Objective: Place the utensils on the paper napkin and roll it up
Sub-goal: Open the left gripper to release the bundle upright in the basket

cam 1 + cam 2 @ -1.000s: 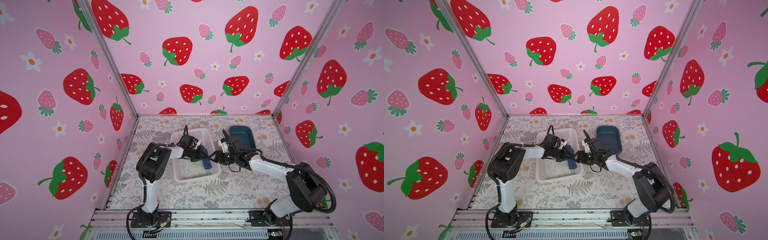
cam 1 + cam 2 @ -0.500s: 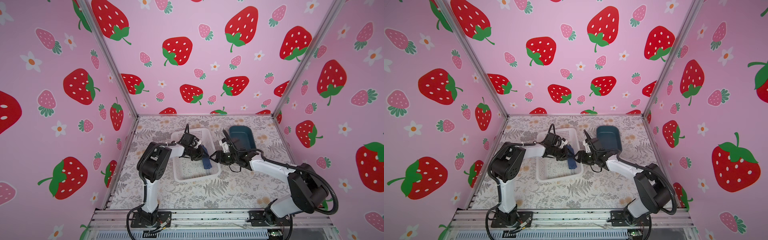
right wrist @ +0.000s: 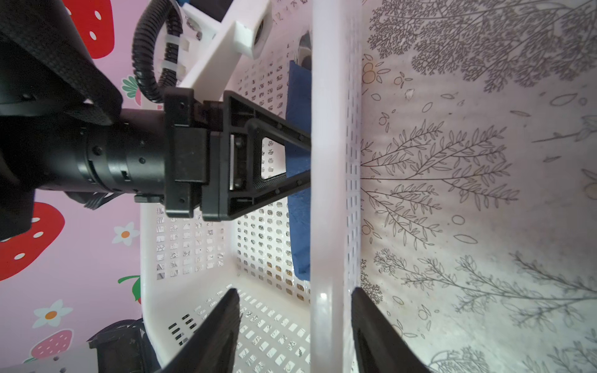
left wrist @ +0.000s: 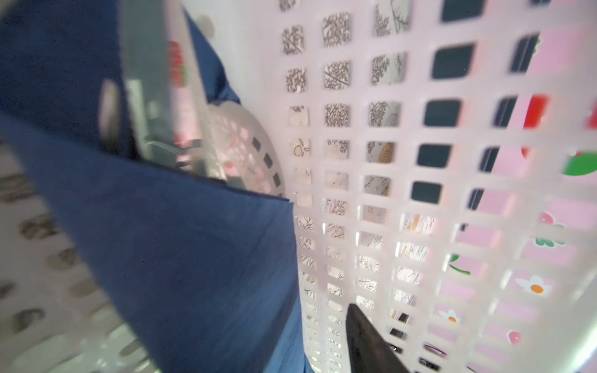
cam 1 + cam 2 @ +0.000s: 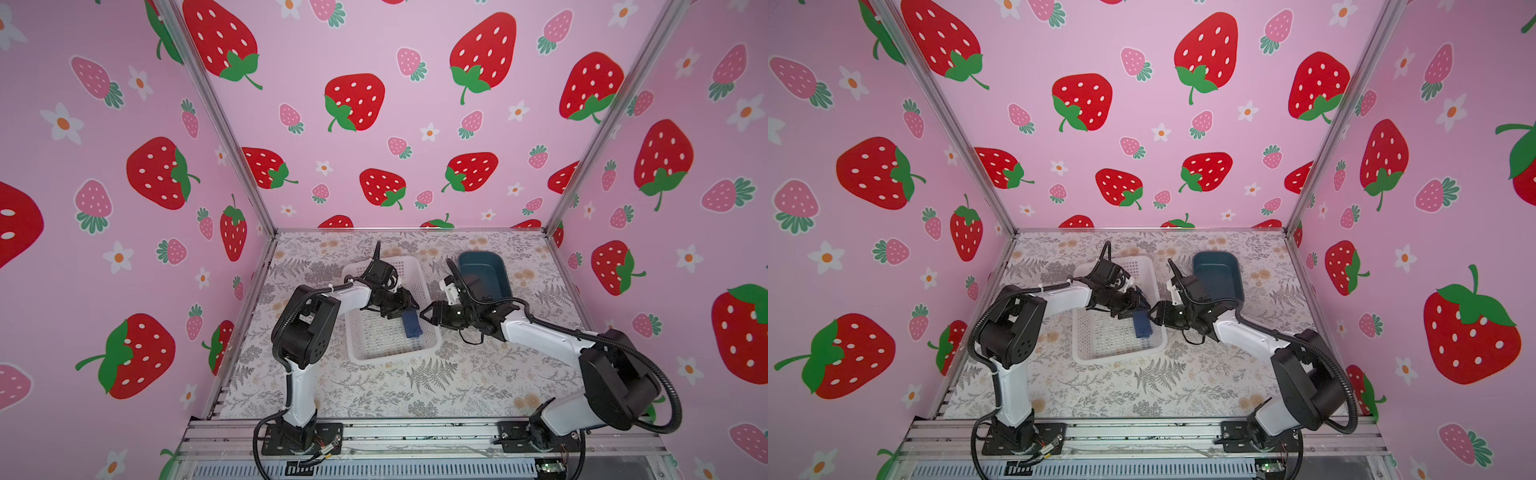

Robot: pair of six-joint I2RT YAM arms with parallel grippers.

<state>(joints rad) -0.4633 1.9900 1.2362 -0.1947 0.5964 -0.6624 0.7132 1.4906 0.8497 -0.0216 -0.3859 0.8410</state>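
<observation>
Reaching from mounts at 6 o'clock, both arms angle inward over the floral table (image 5: 415, 395) and meet at the white basket (image 5: 392, 358). Right gripper (image 3: 294, 292): jaws apart, straddling the basket's 3 o'clock rim, gripping nothing. Left gripper (image 5: 402, 309): inside the basket, jaws spread over the paper napkin (image 5: 411, 325), a rolled blue bundle along that wall; contact unclear. Both wrist views show the utensils (image 4: 151, 106), silver, inside the roll's open end. Teal tray (image 5: 482, 270) sits at 1 o'clock.
</observation>
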